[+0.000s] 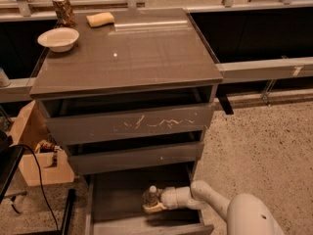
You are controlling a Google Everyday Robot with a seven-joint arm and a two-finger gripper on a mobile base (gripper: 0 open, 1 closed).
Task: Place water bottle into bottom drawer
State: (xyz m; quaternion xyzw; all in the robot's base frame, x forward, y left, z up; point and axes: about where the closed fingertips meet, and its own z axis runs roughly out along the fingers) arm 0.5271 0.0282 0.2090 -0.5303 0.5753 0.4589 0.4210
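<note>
The bottom drawer is pulled out below the two upper drawers, its grey interior showing. Inside it, toward the middle right, the water bottle stands upright, white cap on top. My gripper reaches into the drawer from the right on a white arm, and its fingers are shut on the water bottle's lower body. The bottle's base is hidden behind the lower finger, so I cannot tell whether it rests on the drawer floor.
On the cabinet top sit a white bowl, a brownish can and a yellow sponge. A cardboard box and a black cable are at the left. Speckled floor lies to the right.
</note>
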